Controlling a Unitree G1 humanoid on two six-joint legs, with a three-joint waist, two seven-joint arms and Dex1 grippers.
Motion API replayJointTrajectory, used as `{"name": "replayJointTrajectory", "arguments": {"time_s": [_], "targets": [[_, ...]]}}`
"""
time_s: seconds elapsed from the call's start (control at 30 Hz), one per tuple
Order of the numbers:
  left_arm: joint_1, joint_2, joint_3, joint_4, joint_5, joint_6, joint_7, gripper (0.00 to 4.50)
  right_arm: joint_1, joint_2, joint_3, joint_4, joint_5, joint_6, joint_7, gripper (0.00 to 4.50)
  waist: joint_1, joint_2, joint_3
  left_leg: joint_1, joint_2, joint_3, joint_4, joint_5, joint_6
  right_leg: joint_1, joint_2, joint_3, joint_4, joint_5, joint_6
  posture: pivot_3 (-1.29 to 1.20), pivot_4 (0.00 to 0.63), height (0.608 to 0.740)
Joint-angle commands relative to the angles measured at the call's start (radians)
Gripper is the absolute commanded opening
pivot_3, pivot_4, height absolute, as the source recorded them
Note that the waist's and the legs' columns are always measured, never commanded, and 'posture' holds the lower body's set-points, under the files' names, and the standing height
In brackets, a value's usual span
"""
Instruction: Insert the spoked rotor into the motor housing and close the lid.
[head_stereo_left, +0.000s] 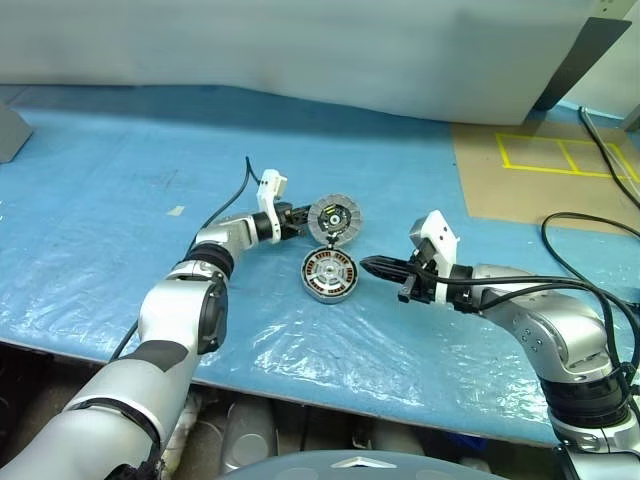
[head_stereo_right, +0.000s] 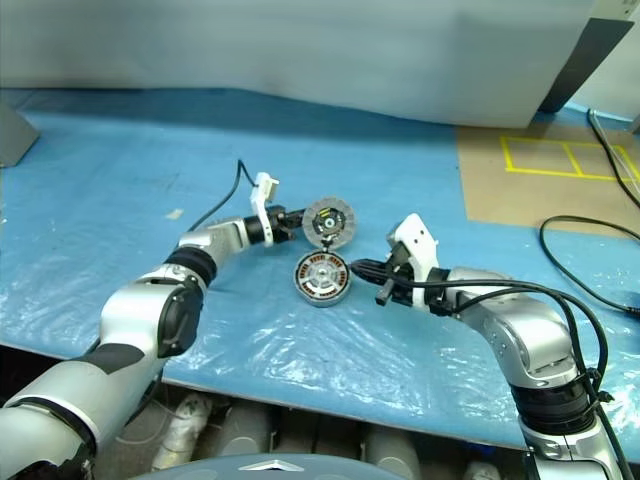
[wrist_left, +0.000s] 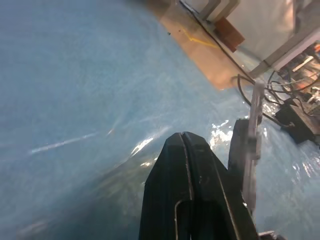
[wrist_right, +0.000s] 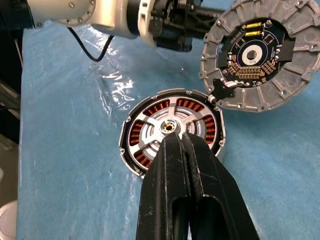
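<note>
Left gripper (head_stereo_left: 300, 220) apparently pinching raised lid (head_stereo_left: 334, 218); right gripper (head_stereo_left: 368, 267) closed, empty, beside motor housing (head_stereo_left: 329, 274)

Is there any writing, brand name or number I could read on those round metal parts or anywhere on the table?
None can be read.
lid: its circuit board carries gold contacts and tiny marks, too small to read.
motor housing: no lettering shows.
Brown board on the table: yellow tape lines, boxes only, no words.

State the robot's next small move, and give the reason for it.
Probably the left gripper, shut on the lid's rim and holding it tilted, should lower it flat onto the motor housing, because the spoked rotor already sits inside the copper windings.
</note>
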Motion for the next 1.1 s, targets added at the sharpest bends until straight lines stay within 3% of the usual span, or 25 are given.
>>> {"name": "replayJointTrajectory", "arguments": {"time_s": [0.03,0.2,0.4,0.5,0.7,0.87,1.1], "targets": [[-0.043,0.004,0.003,-0.041,-0.005,-0.016,-0.098,0.02,0.003,-0.007,-0.026,-0.038,0.028,-0.001,-0.008,0.0,0.0,0.0,0.0,0.0,0.0,0.0,0.0,0.0,0.0,0.0,0.0,0.0,0.0,0.0,0.0,0.0,0.15,0.74],[-0.045,-0.019,-0.056,-0.107,0.011,0.006,-0.297,0.02,-0.002,-0.013,-0.011,-0.019,0.016,-0.015,-0.012,0.0,0.0,0.0,0.0,0.0,0.0,0.0,-0.002,0.0,0.0,0.0,0.0,0.0,-0.002,0.0,0.0,0.0,0.15,0.74],[0.088,-0.028,-0.244,-0.293,0.072,-0.039,-0.509,0.02,-0.024,-0.022,-0.059,-0.007,0.058,-0.001,-0.003,0.0,-0.001,0.0,0.0,0.0,0.0,0.001,-0.003,0.0,0.0,0.0,0.0,0.0,-0.003,0.0,0.0,0.0,0.15,0.74],[0.157,-0.006,-0.33,-0.392,0.058,-0.055,-0.523,0.02,-0.024,-0.065,-0.158,-0.034,0.156,0.046,0.035,0.0,-0.001,0.0,0.001,0.0,0.0,0.001,-0.003,0.0,0.001,0.0,0.0,0.0,-0.003,0.0,0.0,0.0,0.15,0.74],[0.193,0.024,-0.366,-0.436,0.057,-0.05,-0.523,0.02,-0.024,-0.216,-0.297,-0.067,0.273,0.084,0.111,0.0,0.012,0.002,0.002,0.0,0.001,0.001,-0.002,0.001,0.002,0.002,-0.001,0.0,-0.004,-0.002,-0.004,0.0,0.15,0.74],[0.209,0.038,-0.38,-0.489,0.025,-0.03,-0.523,0.02,-0.053,-0.23,-0.252,-0.079,0.271,0.065,0.082,0.0,0.015,0.002,0.002,0.002,0.001,0.001,-0.002,0.002,0.004,0.002,0.0,0.0,-0.004,-0.003,-0.005,0.0,0.15,0.74],[0.301,0.128,-0.401,-0.764,-0.058,0.056,-0.523,0.02,-0.066,-0.196,-0.135,-0.083,0.208,0.015,0.045,0.0,0.015,0.003,0.002,0.001,0.001,0.002,-0.002,0.002,0.004,0.001,0.0,0.0,-0.003,-0.003,-0.005,0.0,0.15,0.74]]}}
